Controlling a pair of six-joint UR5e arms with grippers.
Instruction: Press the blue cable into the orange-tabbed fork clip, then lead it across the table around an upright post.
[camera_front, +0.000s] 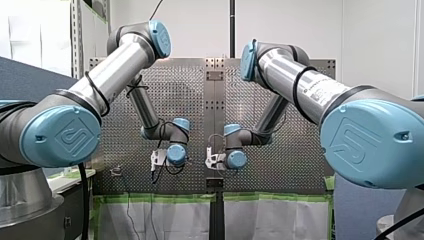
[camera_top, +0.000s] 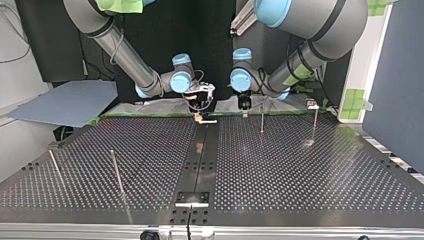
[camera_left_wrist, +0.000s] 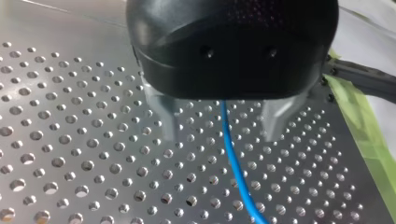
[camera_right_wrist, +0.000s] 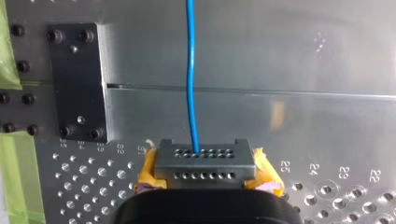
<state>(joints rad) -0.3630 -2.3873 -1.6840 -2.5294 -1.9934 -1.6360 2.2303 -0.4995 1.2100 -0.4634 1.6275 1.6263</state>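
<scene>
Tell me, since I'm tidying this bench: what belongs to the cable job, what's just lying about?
Job: blue cable, fork clip, upright posts, my right gripper holding the grey holed block that the cable runs into, my left gripper open around the cable.
Lying about: grey sheet, green tape.

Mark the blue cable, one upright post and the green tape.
blue cable (camera_right_wrist: 189, 93), right wrist view, its straight middle stretch.
upright post (camera_top: 262, 117), top view, mid-shaft.
green tape (camera_left_wrist: 366, 140), left wrist view, middle of the strip.
</scene>
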